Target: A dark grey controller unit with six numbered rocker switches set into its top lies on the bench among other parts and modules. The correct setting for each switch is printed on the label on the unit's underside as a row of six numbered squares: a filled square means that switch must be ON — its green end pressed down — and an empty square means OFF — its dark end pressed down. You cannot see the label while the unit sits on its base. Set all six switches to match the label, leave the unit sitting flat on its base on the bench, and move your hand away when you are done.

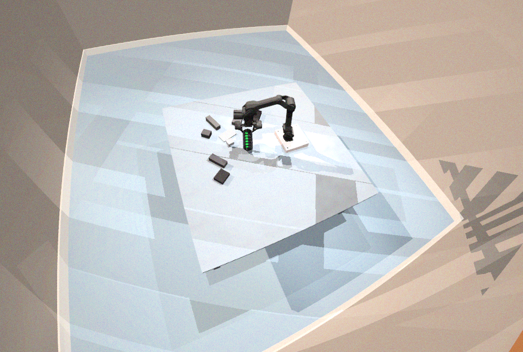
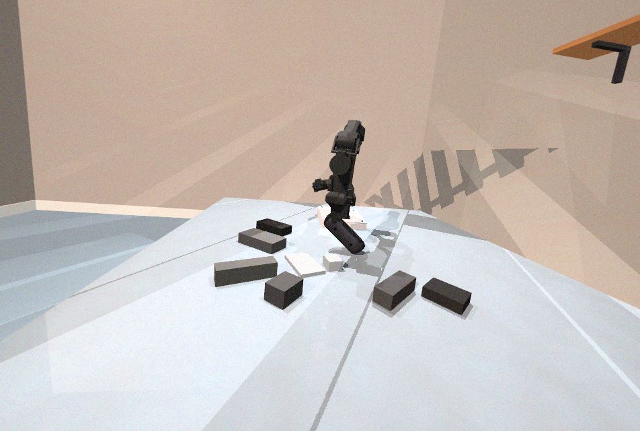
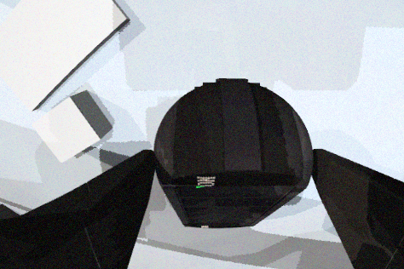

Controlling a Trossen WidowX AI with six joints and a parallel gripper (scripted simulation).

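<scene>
The dark grey controller unit (image 1: 248,141) (image 2: 345,234) (image 3: 239,123) is held steeply tilted, its lower end close to the bench. Whether that end touches the bench I cannot tell. My gripper (image 1: 248,129) (image 2: 335,218) (image 3: 233,153) is shut on the unit's upper end, one finger on each side in the wrist view. Green switch ends show in a row in the top view. In the wrist view the rounded end faces the camera and the switch face is strongly foreshortened and dark. The label's squares cannot be read in any view.
A thin white plate (image 2: 304,264) (image 3: 64,30) and a small white block (image 2: 332,261) (image 3: 68,129) lie beside the unit. Several dark blocks lie around, among them a long one (image 1: 212,122) (image 2: 245,269) and a flat one (image 1: 221,176) (image 2: 446,295). The arm stands on a white base (image 1: 298,143).
</scene>
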